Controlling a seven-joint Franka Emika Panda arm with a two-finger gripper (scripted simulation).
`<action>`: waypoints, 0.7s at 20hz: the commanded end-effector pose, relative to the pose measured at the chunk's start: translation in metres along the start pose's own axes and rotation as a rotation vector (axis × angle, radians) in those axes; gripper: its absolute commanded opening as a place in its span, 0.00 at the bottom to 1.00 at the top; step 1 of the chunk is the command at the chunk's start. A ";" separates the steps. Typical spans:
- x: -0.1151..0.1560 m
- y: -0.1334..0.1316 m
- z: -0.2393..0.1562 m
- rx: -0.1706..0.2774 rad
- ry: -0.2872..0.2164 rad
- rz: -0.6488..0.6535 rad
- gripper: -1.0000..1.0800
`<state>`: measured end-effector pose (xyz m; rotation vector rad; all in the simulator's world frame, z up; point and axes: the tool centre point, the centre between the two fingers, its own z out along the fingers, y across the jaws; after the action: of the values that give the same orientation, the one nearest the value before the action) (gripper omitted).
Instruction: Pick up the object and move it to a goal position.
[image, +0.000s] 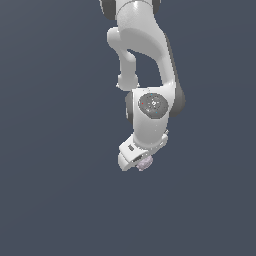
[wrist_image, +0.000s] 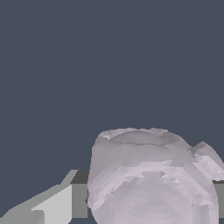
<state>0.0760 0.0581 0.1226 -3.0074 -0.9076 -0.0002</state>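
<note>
Under the arm in the exterior view, the gripper (image: 138, 161) pinches the pale object (image: 144, 162), which fills the wrist view (wrist_image: 151, 179) beside one finger (wrist_image: 52, 205), so transport seems underway, calling for steady carrying.

A bare simulated scene: flat slate-blue backdrop (image: 50, 150), no furnishings, rendered arm (image: 145, 45).

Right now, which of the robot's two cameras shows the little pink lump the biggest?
The wrist view: there the pale pinkish lump fills much of the picture beside a gripper finger. In the exterior view it is a tiny speck under the gripper.
</note>
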 end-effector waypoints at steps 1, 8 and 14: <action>0.011 0.002 -0.019 0.000 0.000 0.000 0.00; 0.033 0.008 -0.057 0.000 0.000 0.000 0.00; 0.042 0.010 -0.072 0.000 0.000 0.000 0.00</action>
<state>0.1151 0.0722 0.1916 -3.0073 -0.9079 -0.0014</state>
